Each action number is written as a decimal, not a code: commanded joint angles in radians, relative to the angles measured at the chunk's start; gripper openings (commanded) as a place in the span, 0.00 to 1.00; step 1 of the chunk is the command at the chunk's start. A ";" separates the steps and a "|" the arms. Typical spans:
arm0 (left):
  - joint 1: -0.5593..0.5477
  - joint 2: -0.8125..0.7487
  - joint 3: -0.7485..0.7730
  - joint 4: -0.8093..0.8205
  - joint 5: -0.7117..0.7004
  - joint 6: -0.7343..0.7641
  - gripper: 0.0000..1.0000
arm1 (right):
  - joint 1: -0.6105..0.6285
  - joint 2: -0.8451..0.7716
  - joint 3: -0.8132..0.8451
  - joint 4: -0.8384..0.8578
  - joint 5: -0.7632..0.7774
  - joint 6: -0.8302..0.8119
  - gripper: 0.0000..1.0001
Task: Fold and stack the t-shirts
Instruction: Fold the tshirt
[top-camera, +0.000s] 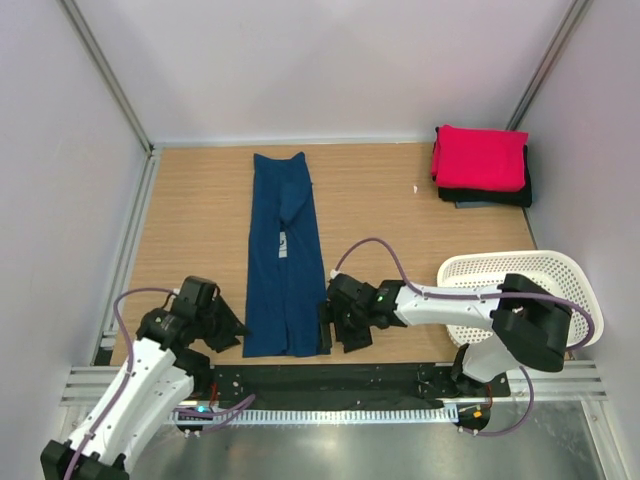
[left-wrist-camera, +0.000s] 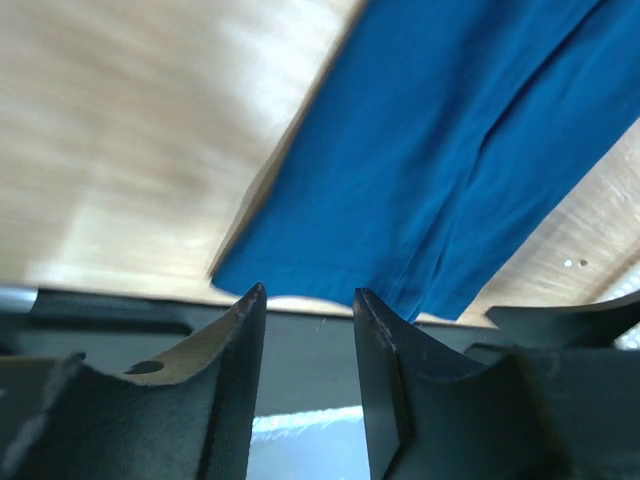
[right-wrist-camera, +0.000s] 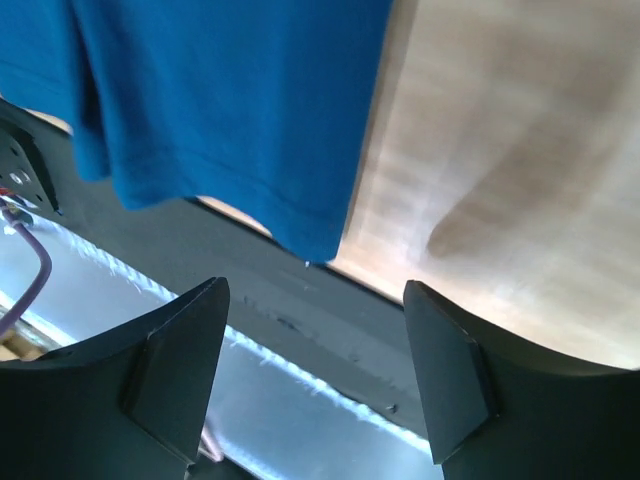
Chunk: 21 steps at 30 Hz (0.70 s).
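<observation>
- The navy tee (top-camera: 284, 260) lies in a long strip on the tabletop (top-camera: 200, 220).
- The left end effector (left-wrist-camera: 308, 295) and right end effector (right-wrist-camera: 315, 290) flank its near hem, both open and empty.
- The pink-red tee (top-camera: 480, 158) tops the black tee (top-camera: 490, 196), far right.

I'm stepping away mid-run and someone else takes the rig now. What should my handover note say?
Left gripper: open, empty, by the near left corner of the blue t-shirt.
Right gripper: open, empty, by its near right corner.
Blue t-shirt: flat on the table, folded lengthwise into a long strip, hem at the near edge.
Done: pink-red t-shirt lies folded on the folded black t-shirt in the far right corner.
Left: probably fold the blue strip crosswise, then add it to that stack.
</observation>
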 joint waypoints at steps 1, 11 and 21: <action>-0.003 -0.099 -0.026 -0.105 0.055 -0.100 0.39 | 0.060 -0.045 -0.037 0.081 0.057 0.219 0.75; -0.029 -0.048 -0.016 -0.183 -0.070 -0.196 0.22 | 0.106 0.013 -0.005 0.086 0.167 0.219 0.67; -0.101 -0.021 -0.080 -0.120 -0.090 -0.259 0.47 | 0.104 0.054 0.035 0.061 0.175 0.188 0.66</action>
